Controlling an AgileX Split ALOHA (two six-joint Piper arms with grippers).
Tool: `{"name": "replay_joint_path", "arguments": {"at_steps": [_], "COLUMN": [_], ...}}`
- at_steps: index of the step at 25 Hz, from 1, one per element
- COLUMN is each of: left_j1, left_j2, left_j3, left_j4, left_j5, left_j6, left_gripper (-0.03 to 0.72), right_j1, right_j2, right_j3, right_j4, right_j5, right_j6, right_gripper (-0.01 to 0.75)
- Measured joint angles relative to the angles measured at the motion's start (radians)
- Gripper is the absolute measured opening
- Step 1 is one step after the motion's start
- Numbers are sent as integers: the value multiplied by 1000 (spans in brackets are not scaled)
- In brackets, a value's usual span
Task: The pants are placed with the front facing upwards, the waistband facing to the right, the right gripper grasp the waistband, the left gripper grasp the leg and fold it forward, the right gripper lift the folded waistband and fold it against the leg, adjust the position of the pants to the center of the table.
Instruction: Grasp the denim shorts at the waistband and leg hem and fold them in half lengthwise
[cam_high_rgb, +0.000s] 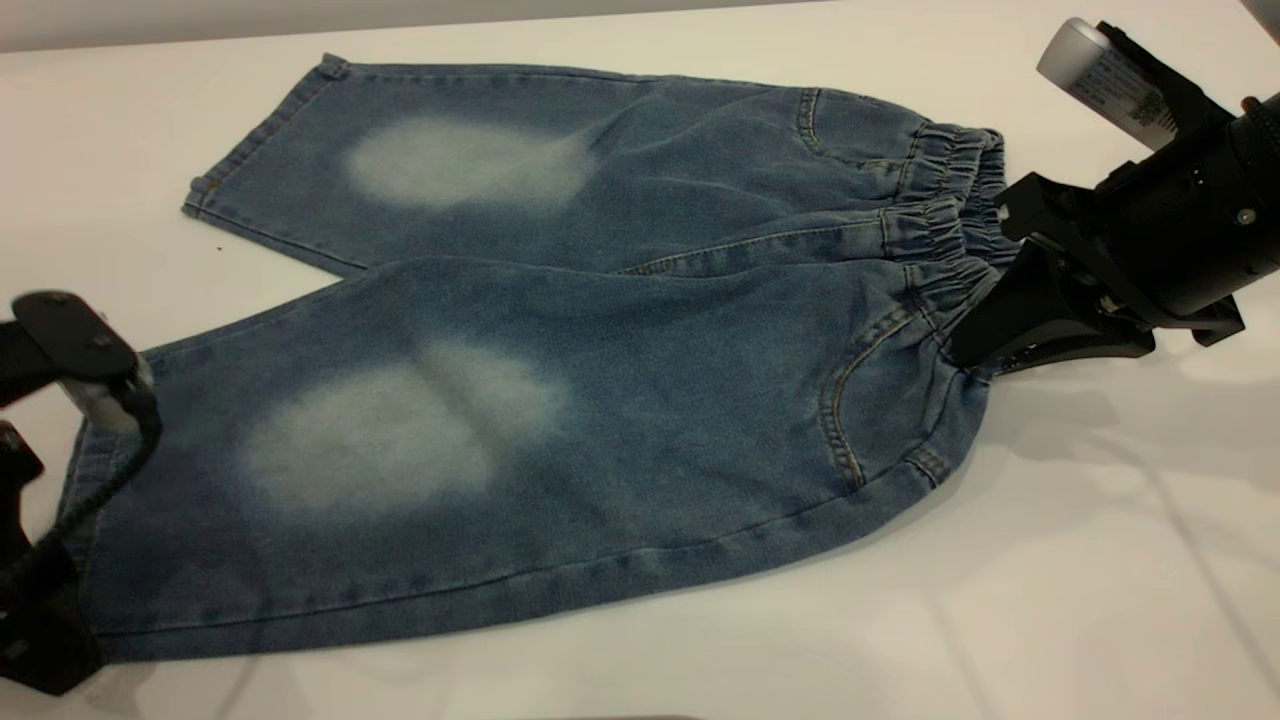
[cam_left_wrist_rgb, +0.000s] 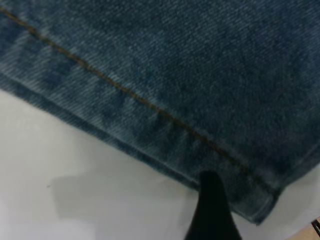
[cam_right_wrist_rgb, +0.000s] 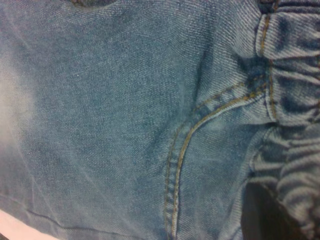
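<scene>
Waistband (cam_high_rgb: 945, 225) pinched by right gripper (cam_high_rgb: 975, 340) fingers; left gripper (cam_high_rgb: 60, 480) fingers straddle leg (cam_high_rgb: 400, 450) hem, unclosed.

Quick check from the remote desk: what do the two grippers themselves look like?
The right gripper is black and angular, with a pale grey cylinder carrying a printed label and code square. The left gripper is black too, with a rounded plate and a dark cable looping down.

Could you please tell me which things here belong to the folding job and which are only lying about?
Part of the job:
pants
waistband
near leg
left tool, at the leg hem
right tool, at the waistband
table

Lying about:
nothing else visible
</scene>
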Motion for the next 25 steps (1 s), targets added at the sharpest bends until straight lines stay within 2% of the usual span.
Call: {"name": "replay_joint_path", "arguments": {"at_steps": [8, 10, 16, 18, 21, 25], "left_j1": [-15, -18, -22, -26, -28, -29], "left_j2": [21, 28, 36, 30, 10, -93], "left_j3": [-1, -3, -10, -11, -10, -8], "left_j4": [2, 7, 14, 14, 8, 5], "left_j5": [-24, -29, -48, -51, -36, 43], "left_j6": [-2, -3, -3, -3, 0, 0], "left_gripper": [440, 393, 128, 76, 55, 54], "right_j1": [0, 0, 0, 0, 0, 0], "right_j2": [0, 0, 0, 0, 0, 0], "right_j3": [0, 0, 0, 0, 0, 0], "right_j4": [1, 2, 3, -5, -14, -51], "right_j5": [0, 0, 5, 15, 45, 107], "right_j6": [0, 0, 0, 0, 5, 70], "right_gripper": [59, 60, 62, 61, 61, 62]}}
